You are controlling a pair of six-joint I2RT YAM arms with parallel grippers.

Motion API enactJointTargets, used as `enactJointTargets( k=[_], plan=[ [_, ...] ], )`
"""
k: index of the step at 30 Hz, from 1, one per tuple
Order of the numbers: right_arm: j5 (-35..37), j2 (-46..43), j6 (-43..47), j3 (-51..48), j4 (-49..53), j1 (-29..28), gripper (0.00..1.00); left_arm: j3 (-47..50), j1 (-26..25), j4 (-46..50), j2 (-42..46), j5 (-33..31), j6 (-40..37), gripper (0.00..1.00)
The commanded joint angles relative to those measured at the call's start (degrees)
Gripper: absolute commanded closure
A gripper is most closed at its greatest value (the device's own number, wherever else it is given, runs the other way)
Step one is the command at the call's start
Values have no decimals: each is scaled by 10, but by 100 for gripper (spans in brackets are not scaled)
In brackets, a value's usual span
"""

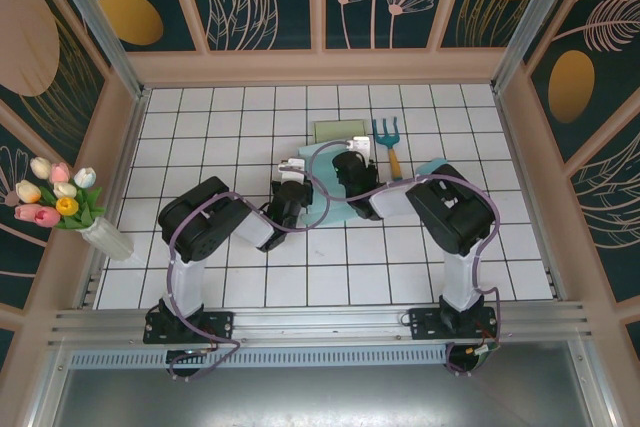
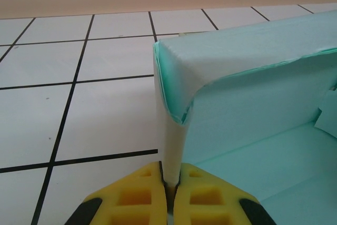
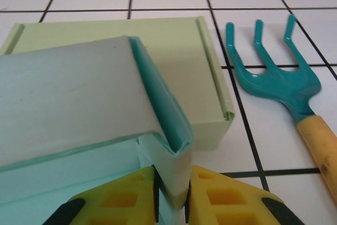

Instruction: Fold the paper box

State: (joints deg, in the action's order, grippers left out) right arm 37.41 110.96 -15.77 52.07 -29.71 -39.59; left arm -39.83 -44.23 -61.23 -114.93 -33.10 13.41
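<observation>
Bench [image 1: 200, 127] middle: left jaws clamped tight on left corner wall of mint paper box [image 2: 253, 104], right jaws likewise pinching its far corner fold, with pale green flat box [image 3: 174, 67] and teal rake [image 3: 279, 77] just beyond, toward far edge.

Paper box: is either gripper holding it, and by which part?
Both. The left gripper pinches the paper box by an upright wall edge at a corner; the right gripper clamps a folded-over wall end.

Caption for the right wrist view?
Right gripper pinching a folded wall of the mint paper box; green box and teal rake beyond.
</observation>
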Motion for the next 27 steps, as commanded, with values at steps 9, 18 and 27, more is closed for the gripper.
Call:
enactJointTargets(
  k=[9, 18, 27],
  plan=[
    [21, -36, -50, -25, 18, 57, 67, 6, 9, 46, -14, -55, 9, 96],
    [-165, -40, 21, -74, -113, 77, 60, 7, 9, 45, -14, -49, 6, 96],
    [-163, -6, 29, -44, -103, 79, 57, 8, 9, 44, -14, -47, 2, 96]
  ],
)
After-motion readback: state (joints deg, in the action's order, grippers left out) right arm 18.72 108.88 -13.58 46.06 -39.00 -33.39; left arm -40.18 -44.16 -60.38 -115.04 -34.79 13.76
